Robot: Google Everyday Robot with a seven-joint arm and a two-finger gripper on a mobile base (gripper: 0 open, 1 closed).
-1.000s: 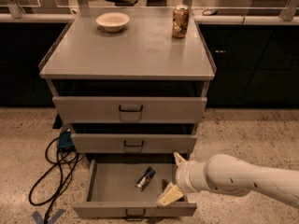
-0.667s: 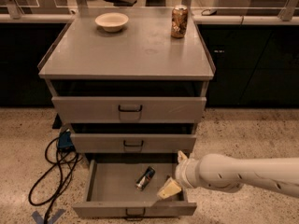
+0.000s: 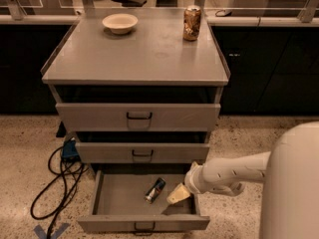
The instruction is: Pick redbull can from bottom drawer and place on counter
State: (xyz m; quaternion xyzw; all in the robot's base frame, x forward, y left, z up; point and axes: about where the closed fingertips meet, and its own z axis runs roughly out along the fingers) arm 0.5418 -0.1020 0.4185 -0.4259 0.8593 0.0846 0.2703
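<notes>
The redbull can (image 3: pixel 155 189) lies on its side inside the open bottom drawer (image 3: pixel 143 223), near the middle of its floor. My gripper (image 3: pixel 181 182) reaches into the drawer from the right, just right of the can and not touching it. It is open, with one pale finger (image 3: pixel 177 194) low over the drawer floor and the other up near the middle drawer's edge. It holds nothing. The grey counter (image 3: pixel 139 54) is the cabinet top above the three drawers.
A brown-gold can (image 3: pixel 192 23) and a pale bowl (image 3: pixel 120 23) stand at the back of the counter. The two upper drawers (image 3: pixel 138 116) stick out slightly. A black cable (image 3: pixel 57 185) and a blue plug lie on the speckled floor to the left. My white arm (image 3: pixel 291 183) fills the lower right.
My gripper has moved a little down and left inside the drawer, closer to the can. The can has not moved.
</notes>
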